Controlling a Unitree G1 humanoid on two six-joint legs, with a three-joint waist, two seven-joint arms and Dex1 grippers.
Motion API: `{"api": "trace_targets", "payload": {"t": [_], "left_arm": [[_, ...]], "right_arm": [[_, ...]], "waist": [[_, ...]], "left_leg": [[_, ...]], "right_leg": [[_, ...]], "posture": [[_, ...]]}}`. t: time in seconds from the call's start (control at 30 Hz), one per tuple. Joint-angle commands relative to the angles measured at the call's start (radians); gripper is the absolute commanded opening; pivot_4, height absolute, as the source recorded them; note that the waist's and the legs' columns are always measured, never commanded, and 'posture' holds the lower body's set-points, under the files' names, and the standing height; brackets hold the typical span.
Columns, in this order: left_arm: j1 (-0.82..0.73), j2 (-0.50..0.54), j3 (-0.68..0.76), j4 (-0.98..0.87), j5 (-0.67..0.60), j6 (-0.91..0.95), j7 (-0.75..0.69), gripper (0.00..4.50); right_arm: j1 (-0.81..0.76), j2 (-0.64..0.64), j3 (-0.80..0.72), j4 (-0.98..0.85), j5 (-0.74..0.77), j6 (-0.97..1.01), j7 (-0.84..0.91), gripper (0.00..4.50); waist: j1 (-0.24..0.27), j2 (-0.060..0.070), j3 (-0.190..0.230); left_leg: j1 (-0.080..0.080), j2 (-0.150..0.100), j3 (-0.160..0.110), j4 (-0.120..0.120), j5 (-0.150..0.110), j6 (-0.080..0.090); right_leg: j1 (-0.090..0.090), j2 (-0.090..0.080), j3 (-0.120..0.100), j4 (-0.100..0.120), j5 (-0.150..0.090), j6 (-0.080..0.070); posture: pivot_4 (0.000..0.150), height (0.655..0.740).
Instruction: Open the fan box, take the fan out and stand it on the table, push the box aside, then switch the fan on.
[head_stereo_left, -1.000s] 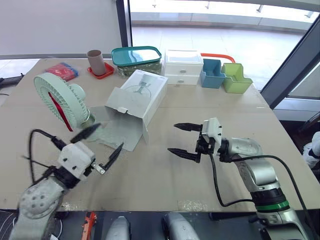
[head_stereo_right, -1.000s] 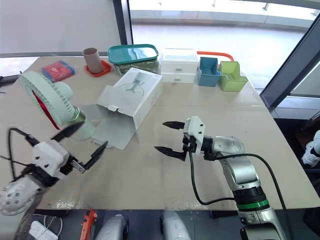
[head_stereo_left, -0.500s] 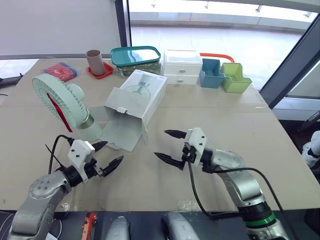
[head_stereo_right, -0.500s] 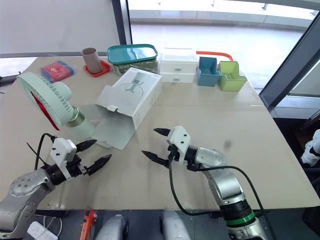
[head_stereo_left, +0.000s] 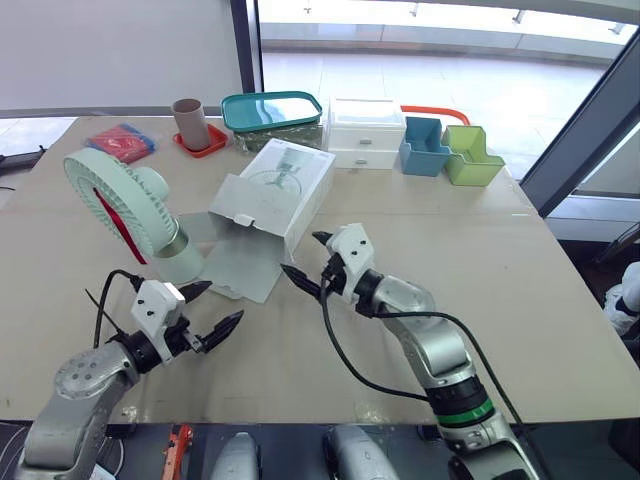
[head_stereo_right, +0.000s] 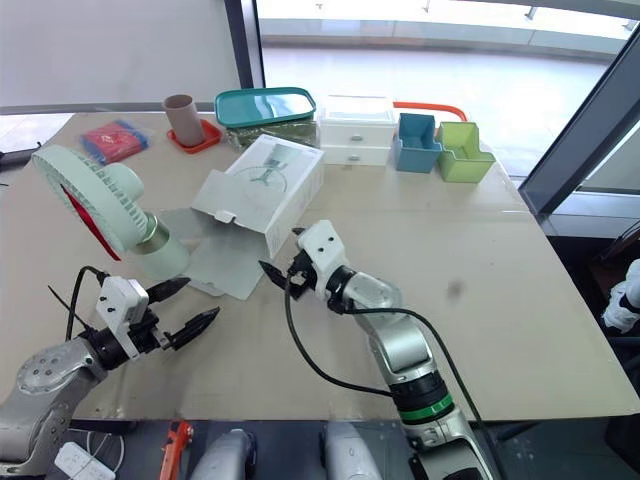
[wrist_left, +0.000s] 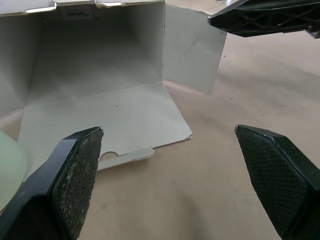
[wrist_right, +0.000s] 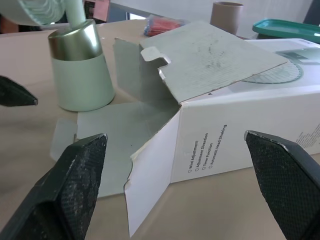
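1. We see the fan (head_stereo_left: 150, 195) standing upright on the table (head_stereo_left: 470, 270) at the robot's left, out of its box (head_stereo_left: 285, 190). Its base sits at the edge of the box's long flap (head_stereo_left: 240, 268).
2. The box lies on its side in mid-table, its open end turned toward the fan and its flaps spread.
3. The right gripper (head_stereo_left: 300, 252) hovers at the box's open end by the near corner. Its jaws are spread wide and hold nothing; we cannot tell whether a fingertip touches the card.
4. The left gripper (head_stereo_left: 224, 301) hangs low over the table in front of the fan, nearer the robot. Its jaws are also spread and empty, and it points toward the flap.
5. Along the far edge stand a cup (head_stereo_left: 188, 122), a teal-lidded tub (head_stereo_left: 272, 110), white drawers (head_stereo_left: 366, 130), a blue bin (head_stereo_left: 424, 148) and a green bin (head_stereo_left: 472, 158). A red packet (head_stereo_left: 122, 142) lies at the far left.
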Motion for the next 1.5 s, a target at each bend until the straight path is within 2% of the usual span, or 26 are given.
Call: {"api": "trace_targets", "payload": {"t": [0.03,0.33,0.57,0.83,0.9,0.93,1.0,1.03,1.07,1.1,1.17,1.2,1.5], "left_arm": [[0.007,-0.004,-0.002,-0.054,-0.004,-0.008,0.009,4.48],[0.026,-0.005,0.005,-0.064,-0.021,-0.011,-0.008,4.48],[0.004,-0.024,0.03,-0.054,-0.084,0.038,0.015,4.48],[0.002,0.003,0.011,-0.038,-0.062,0.015,-0.018,4.48],[0.002,-0.003,0.005,-0.041,-0.061,0.018,-0.015,4.5],[0.003,-0.005,0.001,-0.044,-0.059,0.019,-0.013,4.5],[0.003,-0.01,-0.006,-0.046,-0.057,0.019,-0.01,4.5],[0.002,-0.012,-0.01,-0.044,-0.055,0.017,-0.01,4.5],[0.002,-0.014,-0.013,-0.042,-0.053,0.016,-0.009,4.5],[-0.001,-0.017,-0.017,-0.038,-0.051,0.015,-0.009,4.5],[-0.008,-0.022,-0.024,-0.032,-0.049,0.014,-0.008,4.5],[-0.013,-0.024,-0.027,-0.029,-0.049,0.015,-0.008,4.5],[-0.039,-0.042,-0.053,-0.006,-0.039,0.01,-0.013,4.5]], "right_arm": [[-0.026,0.033,0.017,0.02,-0.024,0.021,-0.045,4.5],[-0.081,0.1,0.01,0.106,-0.051,0.043,-0.118,4.5],[-0.143,0.19,-0.001,0.211,-0.072,0.061,-0.207,4.5],[-0.171,0.226,-0.025,0.276,-0.079,0.076,-0.252,4.5],[-0.176,0.228,-0.047,0.29,-0.082,0.085,-0.278,4.01],[-0.176,0.225,-0.053,0.292,-0.082,0.087,-0.284,3.46],[-0.175,0.217,-0.062,0.294,-0.086,0.085,-0.292,2.81],[-0.173,0.212,-0.064,0.291,-0.087,0.084,-0.293,2.81],[-0.172,0.208,-0.065,0.288,-0.087,0.084,-0.293,2.07],[-0.168,0.206,-0.068,0.282,-0.087,0.087,-0.296,1.89],[-0.155,0.196,-0.068,0.258,-0.087,0.097,-0.292,0.92],[-0.146,0.189,-0.068,0.243,-0.089,0.107,-0.29,0.73],[-0.021,0.076,-0.105,0.019,-0.076,0.225,-0.275,0.73]], "waist": [[0.0,0.0,0.0],[-0.002,0.0,0.0],[-0.002,0.0,0.0],[-0.003,0.0,0.0],[-0.003,0.0,0.0],[-0.003,0.0,0.0],[-0.003,0.0,0.0],[-0.003,0.0,0.0],[-0.003,0.0,0.0],[-0.003,0.0,0.0],[-0.003,0.0,0.0],[-0.003,0.0,0.0],[-0.002,0.0,0.0]], "left_leg": [[0.0,0.0,0.0,0.0,0.0,0.0],[0.0,0.001,0.0,0.0,0.0,0.0],[0.0,0.0,0.0,0.0,0.0,0.0],[0.0,0.001,0.0,-0.001,0.0,0.0],[0.0,0.0,0.0,-0.001,0.0,0.0],[0.0,0.0,0.0,-0.001,0.0,0.0],[0.0,0.0,0.0,-0.001,0.0,0.0],[0.0,0.0,0.0,-0.001,0.0,0.0],[0.0,0.0,0.0,-0.001,0.0,0.0],[0.0,0.0,0.0,-0.001,0.0,0.0],[0.0,0.0,0.0,-0.001,0.0,0.0],[0.0,0.0,0.0,-0.001,0.0,0.0],[-0.001,0.0,0.0,-0.001,0.0,0.0]], "right_leg": [[0.0,0.0,0.0,0.0,0.0,0.0],[0.0,0.001,0.0,0.0,0.0,-0.001],[0.0,0.0,-0.001,0.0,0.0,-0.001],[-0.001,0.0,-0.001,0.0,0.0,-0.001],[-0.001,0.0,-0.001,0.0,0.0,-0.001],[-0.001,0.0,-0.001,0.0,0.0,-0.001],[-0.001,0.0,-0.001,0.0,0.0,-0.001],[-0.001,0.0,-0.001,0.0,0.0,-0.001],[-0.001,0.0,-0.001,0.0,0.0,-0.001],[-0.001,0.0,-0.001,0.0,0.0,-0.001],[-0.001,0.0,-0.001,0.0,0.0,-0.001],[-0.001,0.0,-0.001,0.0,0.0,-0.001],[-0.001,0.0,0.0,0.0,0.0,0.0]], "posture": [[0.15,0.74],[0.15,0.74],[0.15,0.74],[0.15,0.74],[0.15,0.74],[0.15,0.74],[0.15,0.74],[0.15,0.74],[0.15,0.74],[0.15,0.74],[0.15,0.74],[0.15,0.74],[0.15,0.74]]}}
